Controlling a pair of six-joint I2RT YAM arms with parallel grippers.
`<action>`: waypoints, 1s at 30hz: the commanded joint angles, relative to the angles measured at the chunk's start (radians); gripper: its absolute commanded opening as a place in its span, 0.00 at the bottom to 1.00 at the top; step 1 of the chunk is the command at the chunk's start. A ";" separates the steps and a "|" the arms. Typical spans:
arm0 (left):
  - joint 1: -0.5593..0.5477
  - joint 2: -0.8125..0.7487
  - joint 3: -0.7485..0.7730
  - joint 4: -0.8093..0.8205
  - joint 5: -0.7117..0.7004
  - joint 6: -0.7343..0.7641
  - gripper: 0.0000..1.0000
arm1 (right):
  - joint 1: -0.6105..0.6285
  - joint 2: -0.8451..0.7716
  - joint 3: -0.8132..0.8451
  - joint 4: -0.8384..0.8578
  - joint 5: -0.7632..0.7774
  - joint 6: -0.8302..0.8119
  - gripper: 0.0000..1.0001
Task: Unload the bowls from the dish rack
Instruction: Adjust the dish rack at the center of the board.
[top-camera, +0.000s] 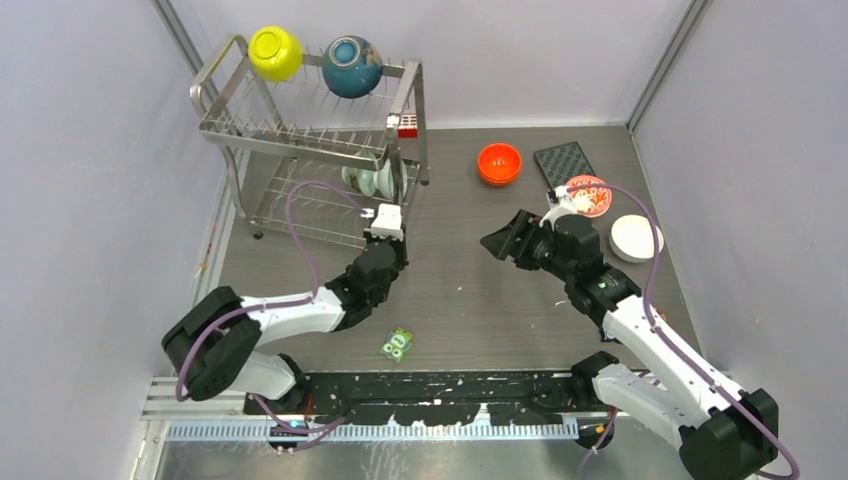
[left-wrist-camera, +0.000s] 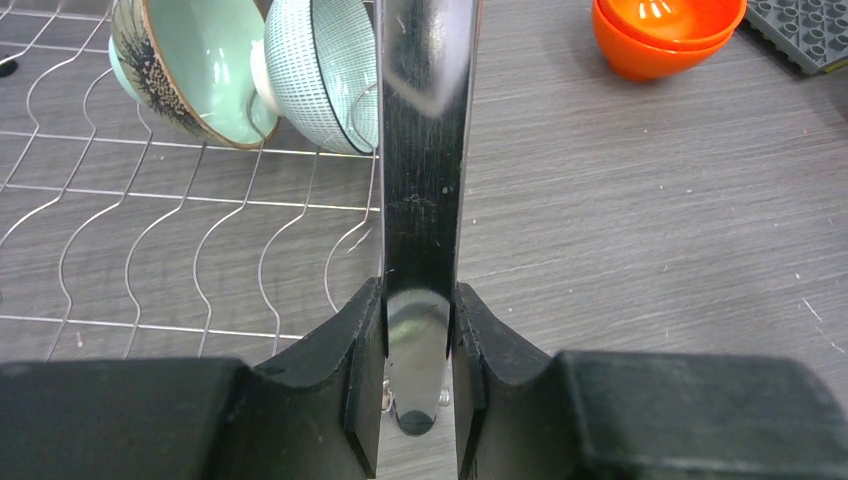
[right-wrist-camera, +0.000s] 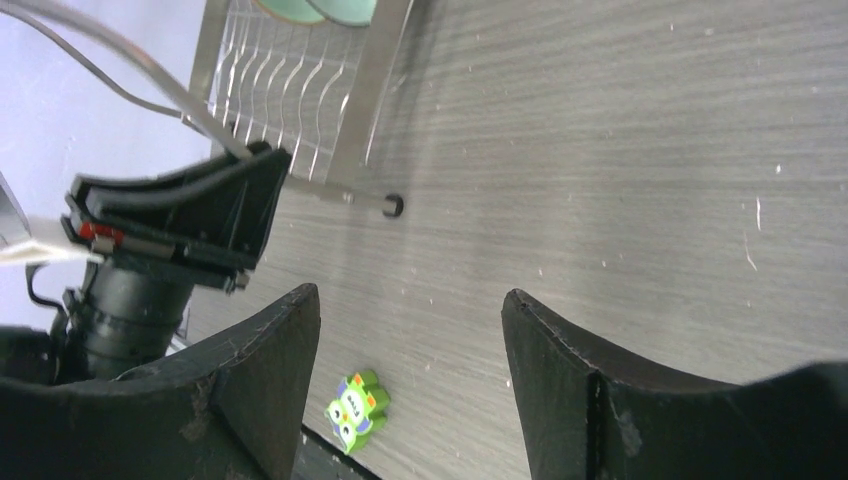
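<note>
The dish rack (top-camera: 300, 130) stands at the back left. A yellow-green bowl (top-camera: 275, 52) and a dark teal-blue bowl (top-camera: 351, 66) sit on its top tier. Two pale green bowls (top-camera: 375, 182) stand on edge in the lower tier, one with a bold dark pattern and one finely patterned (left-wrist-camera: 320, 75). My left gripper (left-wrist-camera: 420, 300) is shut on the rack's front right steel leg (left-wrist-camera: 425, 200), partway up, above the lower tier. My right gripper (top-camera: 510, 240) hovers open over bare table with nothing between its fingers (right-wrist-camera: 410, 330). An orange bowl (top-camera: 499, 163), a red-flowered bowl (top-camera: 587, 195) and a white bowl (top-camera: 636, 238) rest on the table at the right.
A dark square mat (top-camera: 563, 162) lies behind the red-flowered bowl. A small green owl toy (top-camera: 397, 344) lies near the front edge between the arms. A red-white block (top-camera: 407, 125) stands behind the rack's right side. Walls close in on three sides.
</note>
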 joint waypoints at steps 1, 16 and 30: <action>-0.001 -0.128 -0.065 -0.014 0.009 -0.094 0.00 | 0.020 0.049 0.056 0.193 0.063 0.003 0.71; -0.027 -0.481 -0.209 -0.328 0.118 -0.213 0.00 | 0.133 0.485 0.127 0.920 0.257 -0.399 0.70; -0.027 -0.654 -0.241 -0.536 0.115 -0.248 0.00 | 0.142 0.790 0.437 0.961 0.041 -0.422 0.71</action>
